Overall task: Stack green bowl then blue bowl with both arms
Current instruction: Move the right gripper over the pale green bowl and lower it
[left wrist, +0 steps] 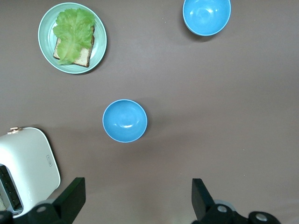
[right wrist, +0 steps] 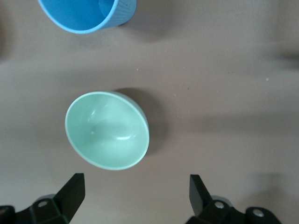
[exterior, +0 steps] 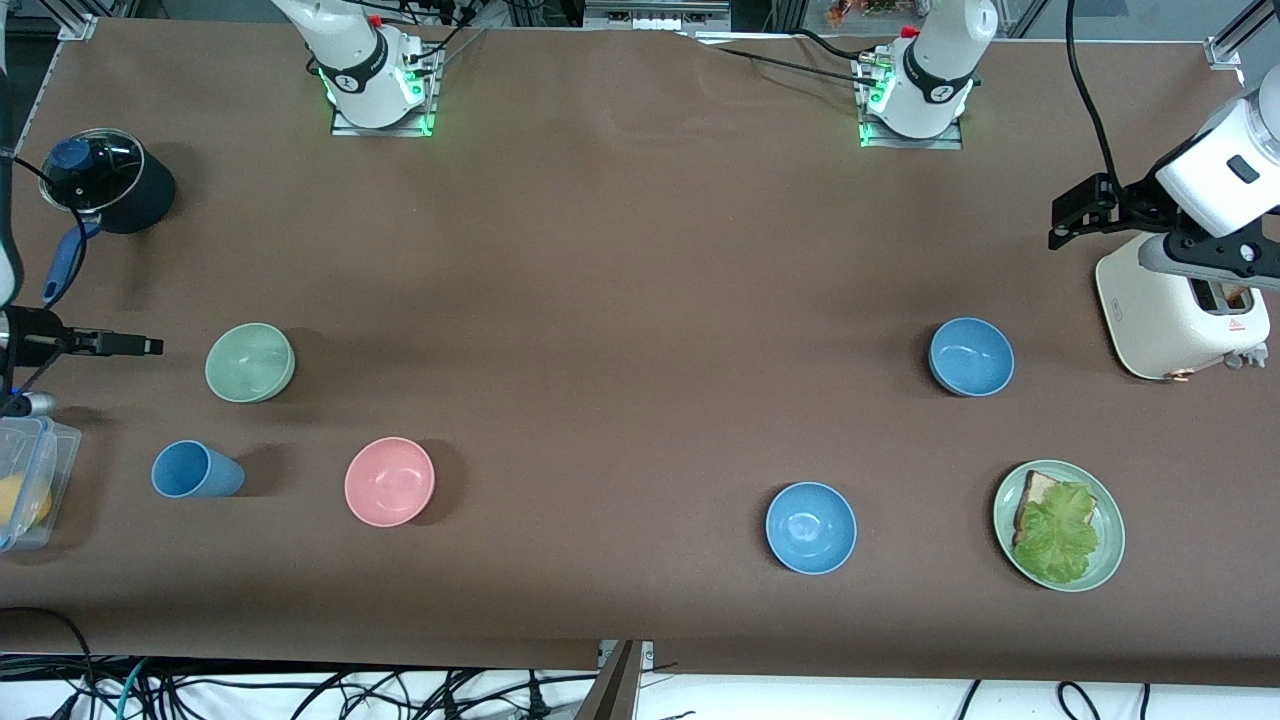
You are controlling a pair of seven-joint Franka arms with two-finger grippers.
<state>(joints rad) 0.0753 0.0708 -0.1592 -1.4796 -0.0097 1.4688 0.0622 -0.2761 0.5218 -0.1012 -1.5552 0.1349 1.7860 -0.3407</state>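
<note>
The green bowl (exterior: 250, 362) sits upright and empty toward the right arm's end of the table; it also shows in the right wrist view (right wrist: 107, 129). My right gripper (exterior: 148, 346) hangs beside it, open and empty (right wrist: 135, 196), not touching it. The muted blue bowl (exterior: 971, 356) sits toward the left arm's end, next to the toaster, and shows in the left wrist view (left wrist: 124, 121). My left gripper (exterior: 1062, 222) hangs over the table beside the toaster, open and empty (left wrist: 138, 196), apart from the bowl.
A brighter blue bowl (exterior: 811, 527) and a plate (exterior: 1105, 560) with bread and lettuce lie nearer the camera. A white toaster (exterior: 1180, 305), pink bowl (exterior: 389, 481), blue cup (exterior: 195, 470), lidded black pot (exterior: 100, 180) and clear container (exterior: 30, 480) also stand on the table.
</note>
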